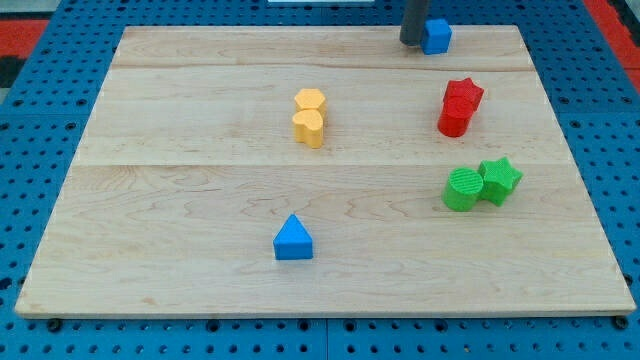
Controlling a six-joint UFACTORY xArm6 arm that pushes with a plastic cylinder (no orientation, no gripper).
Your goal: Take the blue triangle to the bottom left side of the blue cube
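Note:
The blue triangle (293, 239) lies on the wooden board (180, 200) near the view's bottom, a little left of centre. The blue cube (437, 36) sits at the view's top edge, right of centre. My tip (411, 42) is the lower end of a dark rod coming down from the view's top. It stands right beside the blue cube's left side, touching or nearly touching it. The tip is far from the blue triangle.
A yellow hexagon (311, 100) and a yellow rounded block (309, 127) sit together at upper centre. A red star (464, 93) and a red cylinder (453, 117) sit at the right. A green cylinder (462, 190) and a green star (499, 180) sit below them.

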